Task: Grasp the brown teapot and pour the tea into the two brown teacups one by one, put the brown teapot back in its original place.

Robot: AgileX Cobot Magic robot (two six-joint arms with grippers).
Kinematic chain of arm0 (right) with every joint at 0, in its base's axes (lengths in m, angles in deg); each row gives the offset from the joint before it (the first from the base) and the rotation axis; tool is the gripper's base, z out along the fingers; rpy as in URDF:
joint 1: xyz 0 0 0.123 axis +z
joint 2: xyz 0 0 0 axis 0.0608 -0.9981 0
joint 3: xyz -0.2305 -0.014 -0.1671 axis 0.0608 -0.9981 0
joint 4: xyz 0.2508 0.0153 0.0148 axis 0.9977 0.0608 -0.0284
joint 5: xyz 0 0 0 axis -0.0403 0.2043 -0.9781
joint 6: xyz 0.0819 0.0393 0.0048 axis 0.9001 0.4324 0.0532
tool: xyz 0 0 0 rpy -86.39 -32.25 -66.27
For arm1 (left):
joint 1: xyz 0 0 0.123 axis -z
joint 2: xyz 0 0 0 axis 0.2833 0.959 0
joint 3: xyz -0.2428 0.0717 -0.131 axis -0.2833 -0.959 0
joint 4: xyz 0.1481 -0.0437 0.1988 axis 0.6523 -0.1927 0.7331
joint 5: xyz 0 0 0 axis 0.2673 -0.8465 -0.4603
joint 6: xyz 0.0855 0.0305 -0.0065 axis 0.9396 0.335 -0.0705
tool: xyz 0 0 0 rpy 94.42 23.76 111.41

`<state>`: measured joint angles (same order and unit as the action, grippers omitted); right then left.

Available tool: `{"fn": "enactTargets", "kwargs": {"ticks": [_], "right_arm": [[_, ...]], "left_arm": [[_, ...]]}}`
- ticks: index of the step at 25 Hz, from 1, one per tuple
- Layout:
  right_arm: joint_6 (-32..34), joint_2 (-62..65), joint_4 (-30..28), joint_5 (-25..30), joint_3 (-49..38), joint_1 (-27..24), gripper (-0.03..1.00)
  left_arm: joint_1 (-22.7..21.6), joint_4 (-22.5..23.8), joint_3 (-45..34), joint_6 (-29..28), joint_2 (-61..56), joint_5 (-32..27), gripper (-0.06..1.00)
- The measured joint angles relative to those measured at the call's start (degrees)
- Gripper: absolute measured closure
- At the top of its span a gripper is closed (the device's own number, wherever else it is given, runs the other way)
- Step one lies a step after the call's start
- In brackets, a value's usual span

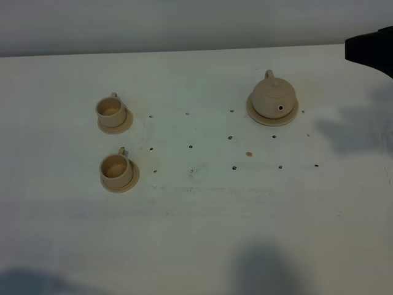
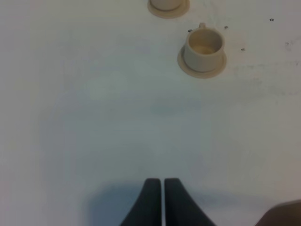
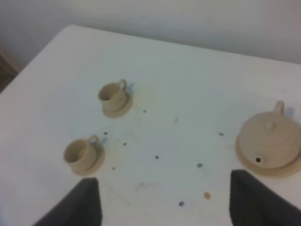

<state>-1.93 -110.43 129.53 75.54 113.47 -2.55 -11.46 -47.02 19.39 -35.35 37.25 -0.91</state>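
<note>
The brown teapot [image 1: 274, 97] stands on its round coaster [image 1: 260, 117] at the back right, spout toward the front. The two brown teacups [image 1: 111, 110] [image 1: 115, 167] stand on saucers at the left, one behind the other. In the right wrist view my right gripper [image 3: 164, 202] is open and empty, above the table, with the teapot [image 3: 269, 139] ahead to one side and both cups [image 3: 113, 95] [image 3: 81, 153] to the other. In the left wrist view my left gripper [image 2: 162, 190] is shut and empty, well short of the nearer cup [image 2: 203, 46].
A black part of the right arm [image 1: 371, 49] shows at the top right corner. A small orange speck [image 1: 249, 153] lies on the white table [image 1: 202, 221] in front of the teapot. Several small dark dots mark the table's middle.
</note>
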Motion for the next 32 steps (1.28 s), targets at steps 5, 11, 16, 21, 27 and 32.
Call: {"fn": "enactTargets", "kwargs": {"ticks": [5,11,16,21,27,32], "right_arm": [[1.1,-3.4,-0.3,-1.9,1.6,0.0,0.39],[3.7,-9.6,-4.7,-4.4,4.0,1.7,0.39],[10.2,-15.9,-17.3,-4.8,10.6,10.3,0.39],[13.8,-21.4,-27.1,-5.6,18.7,17.8,0.39],[16.4,-29.1,-34.8,-4.3,27.9,21.3,0.47],[16.5,-35.7,-41.1,-0.5,34.4,21.7,0.68]], "left_arm": [[0.0,0.1,0.0,0.0,0.0,0.0,0.96],[0.0,0.1,0.0,0.0,0.0,0.0,0.96],[0.0,0.1,0.0,0.0,0.0,0.0,0.96],[0.0,0.1,0.0,0.0,0.0,0.0,0.96],[0.0,0.1,0.0,0.0,0.0,0.0,0.96],[0.0,0.1,0.0,0.0,0.0,0.1,0.96]]}}
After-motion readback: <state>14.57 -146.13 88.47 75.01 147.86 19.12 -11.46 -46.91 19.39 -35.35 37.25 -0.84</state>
